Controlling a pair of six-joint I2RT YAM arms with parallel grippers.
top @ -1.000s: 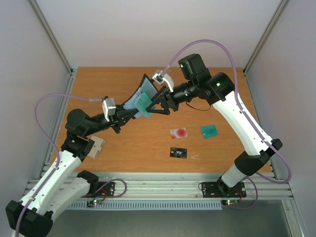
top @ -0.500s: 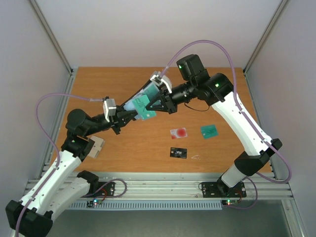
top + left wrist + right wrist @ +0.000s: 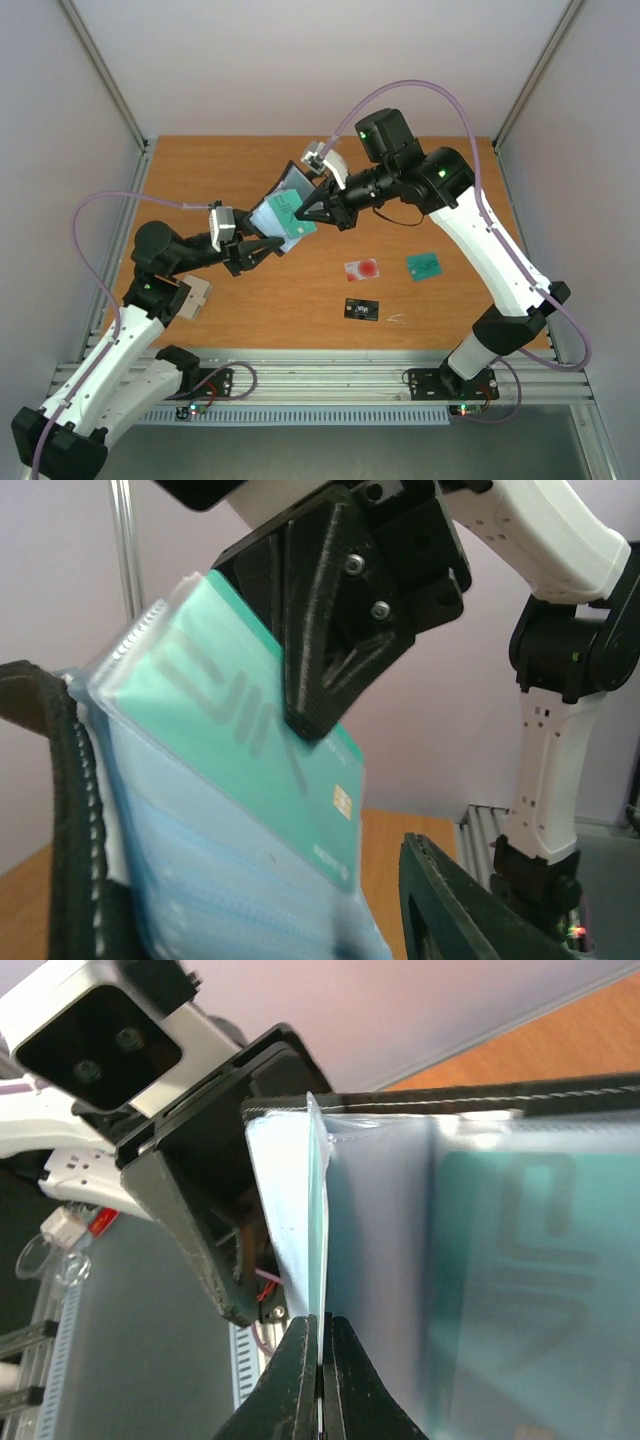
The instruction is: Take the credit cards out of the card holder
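Observation:
The card holder (image 3: 272, 208) hangs in the air over the table's middle, pale blue sleeves showing (image 3: 200, 860). A teal-green credit card (image 3: 297, 222) sticks out of it, and my right gripper (image 3: 310, 212) is shut on that card's edge (image 3: 323, 1250), fingertips (image 3: 300, 1370) pressed together. My left gripper (image 3: 256, 248) sits just below-left of the holder with its jaws apart; its right finger (image 3: 450, 900) stands clear of the sleeves. Three credit cards lie on the table: whitish with a red spot (image 3: 362, 268), teal (image 3: 424, 265), black (image 3: 362, 310).
A tan block (image 3: 196, 297) sits by my left arm. A small clear scrap (image 3: 397, 319) lies right of the black card. Grey walls close in the table on three sides, and a metal rail (image 3: 330, 375) runs along the near edge.
My right gripper has shut on the teal card in the holder. My left gripper has opened but stayed by the holder's lower-left edge. The holder has folded flatter.

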